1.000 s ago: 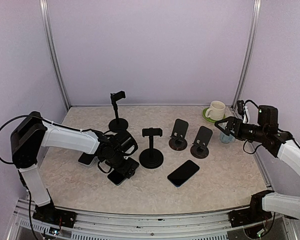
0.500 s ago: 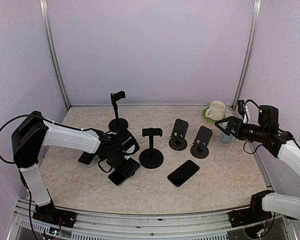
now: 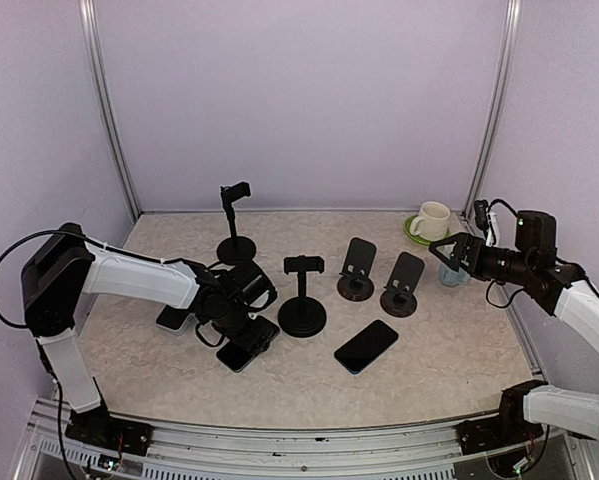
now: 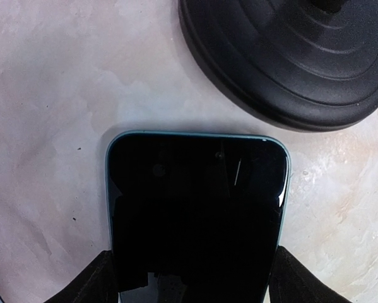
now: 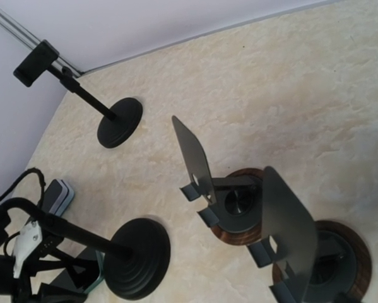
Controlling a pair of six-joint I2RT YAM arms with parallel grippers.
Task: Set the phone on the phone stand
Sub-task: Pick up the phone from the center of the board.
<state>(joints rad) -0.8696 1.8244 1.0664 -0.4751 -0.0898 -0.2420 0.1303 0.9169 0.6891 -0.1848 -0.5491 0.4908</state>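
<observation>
A black phone with a teal edge (image 4: 195,214) lies flat on the table beside the round base of a black clamp stand (image 4: 289,57). My left gripper (image 3: 241,345) is low over this phone, and its fingers (image 4: 93,284) press against both long sides. In the top view the phone (image 3: 235,354) sits just left of that stand (image 3: 302,296). My right gripper (image 3: 443,254) hovers open and empty at the far right, above the table; its fingers do not show in the right wrist view.
A second black phone (image 3: 366,346) lies near the middle front. A third phone (image 3: 172,318) lies partly under my left arm. Two angled plate stands (image 3: 357,268) (image 3: 403,283), a tall clamp stand (image 3: 236,222), a cup on a green saucer (image 3: 431,221) and a small glass (image 3: 453,273) stand further back.
</observation>
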